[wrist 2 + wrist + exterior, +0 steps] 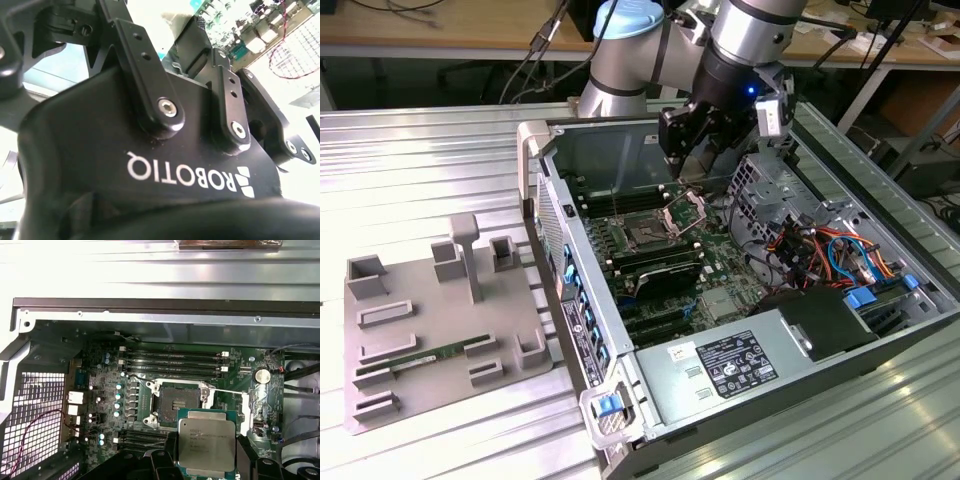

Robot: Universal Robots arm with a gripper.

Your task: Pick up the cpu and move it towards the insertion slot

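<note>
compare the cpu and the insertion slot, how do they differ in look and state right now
The cpu shows a pale silver metal top; the insertion slot is a dark square recess edged by a shiny frame. The cpu is carried at the gripper, above the board; the insertion slot sits fixed on the green motherboard. The cpu is a solid flat plate; the insertion slot is open and empty, its frame raised in the exterior view. Both are square.
</note>
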